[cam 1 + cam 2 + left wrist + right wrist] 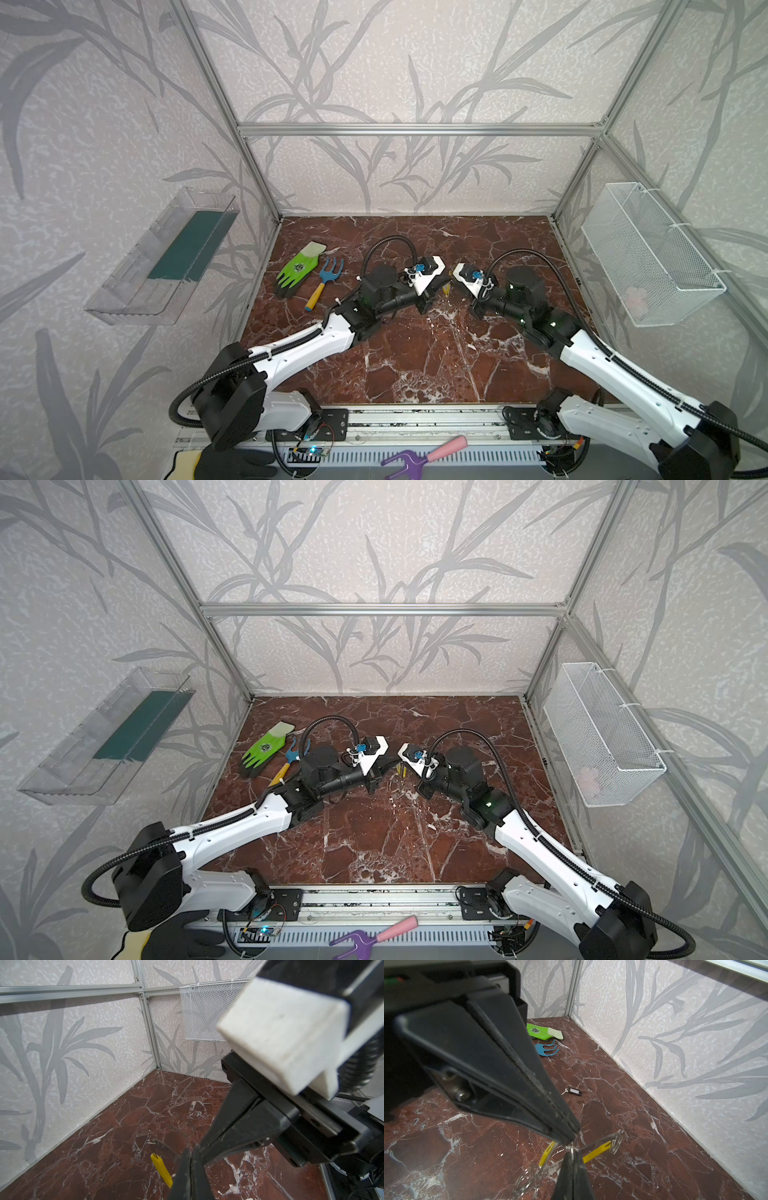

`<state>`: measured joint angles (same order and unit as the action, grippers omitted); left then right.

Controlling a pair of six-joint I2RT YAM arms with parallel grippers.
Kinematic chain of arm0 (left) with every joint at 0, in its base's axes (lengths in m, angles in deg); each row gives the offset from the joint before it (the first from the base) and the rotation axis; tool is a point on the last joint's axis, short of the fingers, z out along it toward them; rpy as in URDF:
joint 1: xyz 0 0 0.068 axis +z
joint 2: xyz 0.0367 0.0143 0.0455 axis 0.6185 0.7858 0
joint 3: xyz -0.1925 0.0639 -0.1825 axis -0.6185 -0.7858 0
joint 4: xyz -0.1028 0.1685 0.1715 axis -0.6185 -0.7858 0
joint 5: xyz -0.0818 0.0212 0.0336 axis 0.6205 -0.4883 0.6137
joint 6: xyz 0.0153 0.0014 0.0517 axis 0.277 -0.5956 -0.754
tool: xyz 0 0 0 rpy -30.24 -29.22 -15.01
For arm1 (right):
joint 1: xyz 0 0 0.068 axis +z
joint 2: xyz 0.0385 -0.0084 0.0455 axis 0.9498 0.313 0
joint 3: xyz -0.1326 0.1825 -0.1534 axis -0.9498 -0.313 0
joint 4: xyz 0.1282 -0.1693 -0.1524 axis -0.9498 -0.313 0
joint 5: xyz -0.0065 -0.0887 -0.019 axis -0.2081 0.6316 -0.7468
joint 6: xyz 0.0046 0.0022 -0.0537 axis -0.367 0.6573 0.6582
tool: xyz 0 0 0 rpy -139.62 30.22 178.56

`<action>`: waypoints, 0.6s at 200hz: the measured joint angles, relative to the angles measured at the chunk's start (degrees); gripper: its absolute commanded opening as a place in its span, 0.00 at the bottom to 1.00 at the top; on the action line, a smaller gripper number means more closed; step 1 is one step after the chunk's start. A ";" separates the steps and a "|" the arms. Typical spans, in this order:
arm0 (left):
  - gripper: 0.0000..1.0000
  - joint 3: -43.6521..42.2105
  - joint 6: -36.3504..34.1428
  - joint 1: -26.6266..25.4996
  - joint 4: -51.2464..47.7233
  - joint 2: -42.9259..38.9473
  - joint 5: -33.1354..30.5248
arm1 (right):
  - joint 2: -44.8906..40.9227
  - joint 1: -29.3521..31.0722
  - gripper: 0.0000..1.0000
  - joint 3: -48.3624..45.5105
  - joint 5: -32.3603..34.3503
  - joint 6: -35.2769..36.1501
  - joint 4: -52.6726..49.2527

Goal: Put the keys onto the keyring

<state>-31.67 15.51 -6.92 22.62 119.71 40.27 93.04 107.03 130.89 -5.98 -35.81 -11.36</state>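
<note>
Both grippers meet, shut, tip to tip above the middle of the table. In the right wrist view my right gripper is shut on the keyring, a thin grey loop seen edge-on with a yellow segment. The left gripper comes in from above it, and the yellow tag of one key hangs from its tip. In the left wrist view my left gripper is shut beside that tag. The other key, with a black fob, lies on the table farther back. In a top view only a yellow speck shows between the tips.
A green glove and a blue hand rake lie at the back left of the marble table. A white wire basket hangs on the right wall, a clear shelf on the left. A pink-handled purple rake lies in front.
</note>
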 measured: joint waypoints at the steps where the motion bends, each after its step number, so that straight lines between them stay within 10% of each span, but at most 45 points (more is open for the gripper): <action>1: 0.00 0.02 0.00 -0.02 -0.02 0.00 0.00 | 0.00 0.00 0.00 0.00 0.00 0.02 0.00; 120: 0.00 1.42 -1.84 -1.07 -2.89 0.26 -2.99 | -0.76 -0.04 0.00 -0.02 0.42 0.02 0.07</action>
<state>-30.25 13.68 -7.99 19.74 119.98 37.27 92.28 106.98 130.87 -5.57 -35.79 -11.30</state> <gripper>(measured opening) 0.048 0.045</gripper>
